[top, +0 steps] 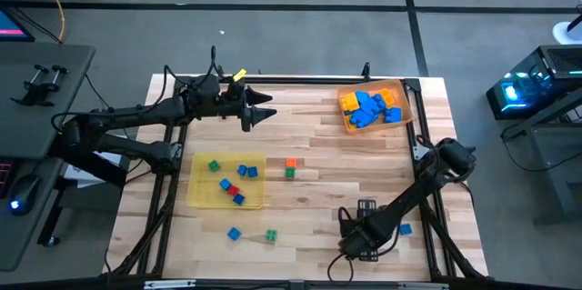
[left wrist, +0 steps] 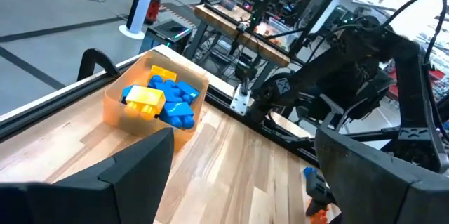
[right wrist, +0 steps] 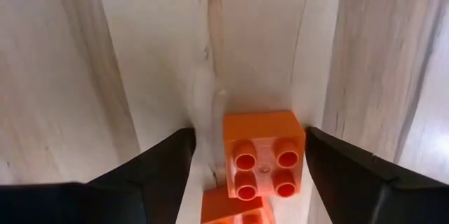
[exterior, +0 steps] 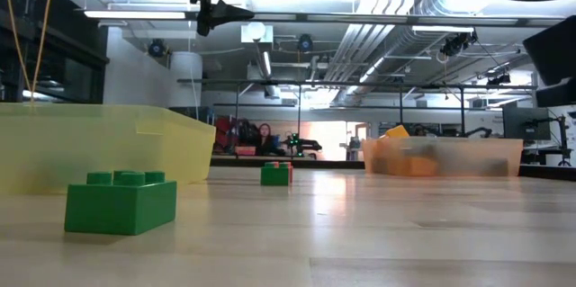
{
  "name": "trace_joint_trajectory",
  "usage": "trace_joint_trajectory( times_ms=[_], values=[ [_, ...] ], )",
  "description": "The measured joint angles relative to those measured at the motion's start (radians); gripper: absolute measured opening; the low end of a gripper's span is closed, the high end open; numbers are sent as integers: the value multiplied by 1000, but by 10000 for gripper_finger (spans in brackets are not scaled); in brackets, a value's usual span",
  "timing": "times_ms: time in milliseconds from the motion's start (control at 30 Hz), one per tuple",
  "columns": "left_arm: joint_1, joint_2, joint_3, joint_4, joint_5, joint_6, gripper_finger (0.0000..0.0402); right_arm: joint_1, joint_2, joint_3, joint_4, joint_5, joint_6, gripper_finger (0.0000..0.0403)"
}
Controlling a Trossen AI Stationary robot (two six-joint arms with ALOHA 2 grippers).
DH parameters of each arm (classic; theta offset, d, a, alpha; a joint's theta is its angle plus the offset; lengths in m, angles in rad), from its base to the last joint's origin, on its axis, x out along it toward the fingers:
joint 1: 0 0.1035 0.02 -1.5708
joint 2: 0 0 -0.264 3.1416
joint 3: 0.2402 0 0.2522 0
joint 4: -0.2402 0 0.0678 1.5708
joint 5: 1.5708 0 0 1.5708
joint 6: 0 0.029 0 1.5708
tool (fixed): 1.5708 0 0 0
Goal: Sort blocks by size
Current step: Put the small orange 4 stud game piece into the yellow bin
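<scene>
The right gripper (right wrist: 249, 175) is hanging low over the near edge of the wooden table (top: 364, 163), its fingers spread open on both sides of a small orange brick (right wrist: 263, 161) with four round studs, not touching it. The left gripper (top: 264, 113) is hovering open above the far side. Larger blue and yellow bricks (top: 371, 108) are lying piled in the orange tray (top: 401, 90). Tiny cubes, blue, green and red, are sitting in the yellow tray (top: 202, 195); a few others are lying loose on the wood near it.
</scene>
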Motion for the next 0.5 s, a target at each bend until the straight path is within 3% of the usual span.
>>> trace_joint_trajectory(
  times_ms=[167, 333, 500],
  values=[
    [0, 0, 0, 1, 0, -2, 330, -1, 4, -1, -4, -12, 0, 248],
    [1, 0, 0, 67, 70, -58, 330, -11, 1, 0, -49, -37, 3, 136],
    [16, -4, 0, 237, 138, -61, 330, -58, -77, -9, -195, -11, -29, 136]
  ],
)
